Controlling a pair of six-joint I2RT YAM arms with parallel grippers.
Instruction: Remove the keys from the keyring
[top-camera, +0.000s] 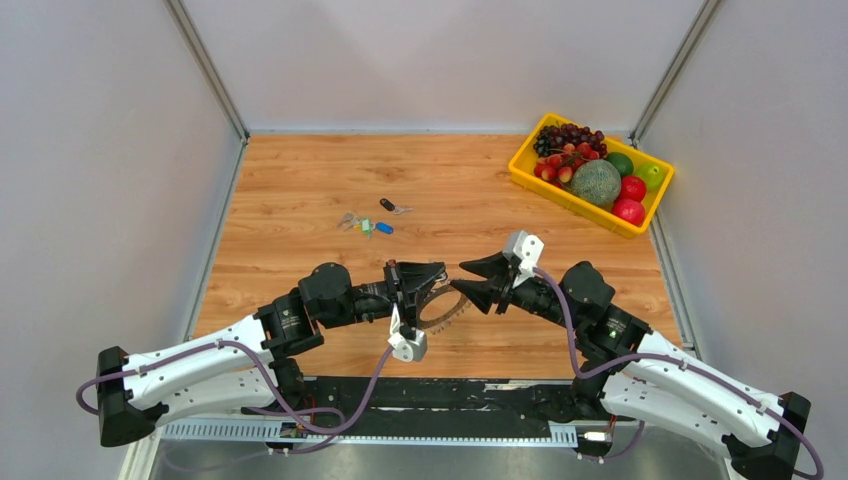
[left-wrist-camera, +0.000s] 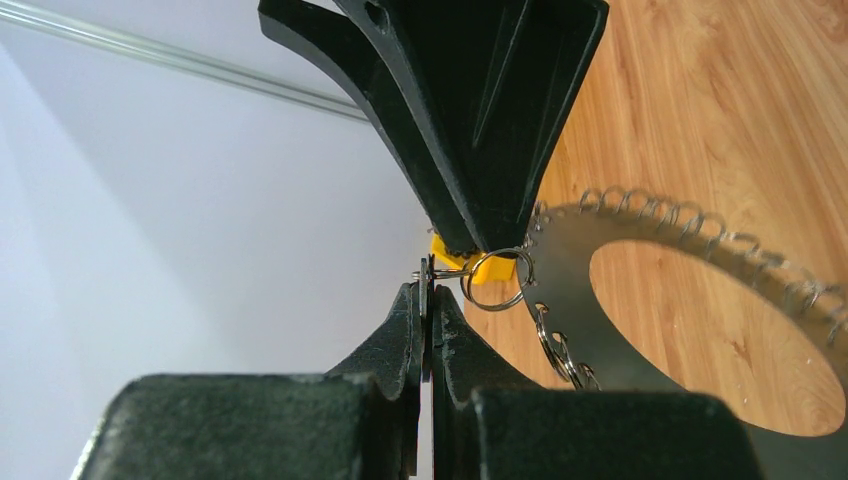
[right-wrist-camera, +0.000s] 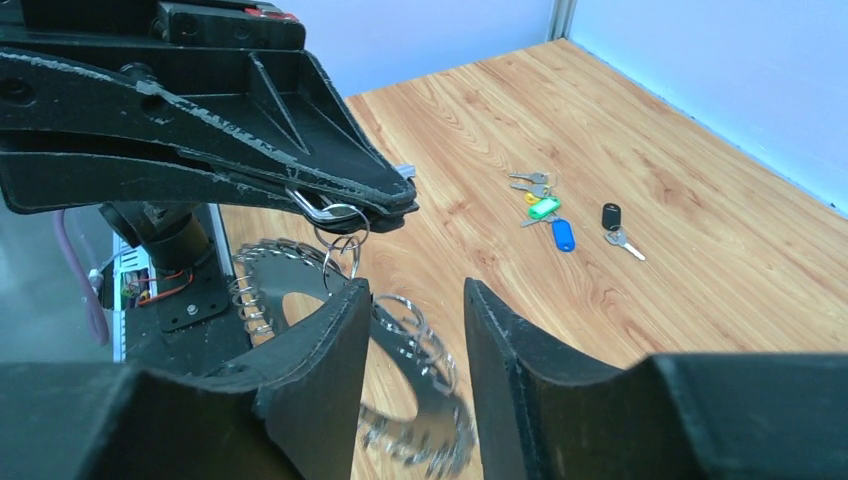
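The keyring is a grey disc with an open centre and small rings along its rim, low between the two grippers. It also shows in the left wrist view and, blurred, in the right wrist view. My left gripper is shut on a thin flat metal piece, seen edge-on, that small split rings link to the keyring. My right gripper is open and empty, tips close to the left gripper's tip. Loose keys with coloured tags lie on the table, with a black-headed key beside them.
A yellow crate of fruit stands at the back right of the wooden table. White walls close in the left, right and back. A black base plate runs along the near edge.
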